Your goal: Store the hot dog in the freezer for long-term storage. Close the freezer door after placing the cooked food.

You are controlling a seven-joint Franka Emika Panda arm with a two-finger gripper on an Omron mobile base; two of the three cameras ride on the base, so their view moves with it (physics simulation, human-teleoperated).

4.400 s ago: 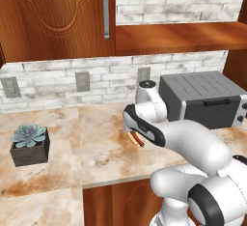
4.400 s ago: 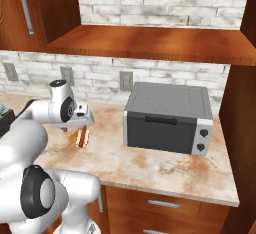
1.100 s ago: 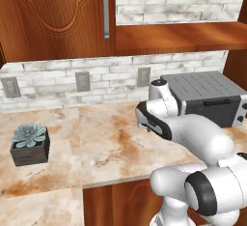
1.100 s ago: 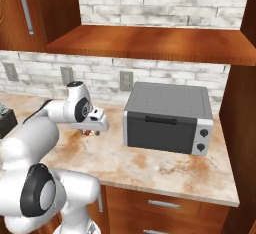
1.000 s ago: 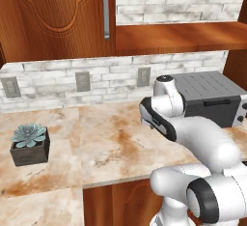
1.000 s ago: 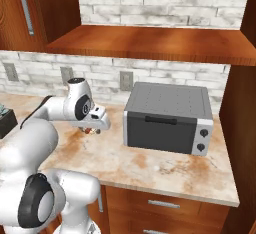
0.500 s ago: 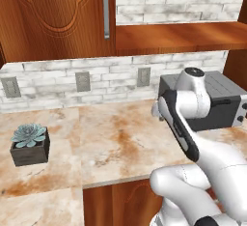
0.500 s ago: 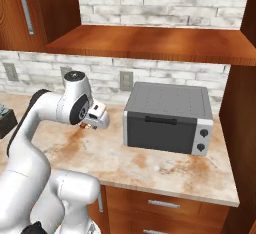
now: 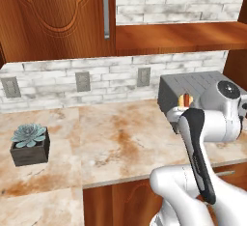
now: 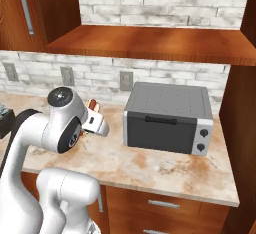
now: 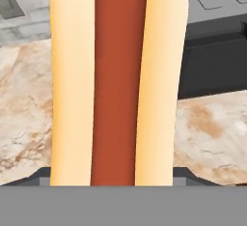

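Note:
The hot dog (image 11: 118, 80), a red-brown sausage in a tan bun, stands lengthwise up the middle of the hand view, with my gripper (image 11: 116, 176) shut on its lower end. In the right base view the hot dog (image 10: 92, 105) pokes up from the hand above the counter, left of the oven. Seen from the left base camera, the hot dog (image 9: 182, 100) peeks out behind my forearm, in front of the oven. The freezer and the freezer door are out of view.
A grey toaster oven (image 10: 167, 118) stands on the marble counter (image 9: 116, 143) by the brick wall. A succulent in a dark pot (image 9: 30, 144) sits at the counter's left. A wooden shelf (image 10: 150, 43) and a wooden cabinet (image 9: 58, 17) hang overhead.
The hot dog has left the counter in my gripper. Over the last second the arm has drawn back towards its base and right, tipping the hand up.

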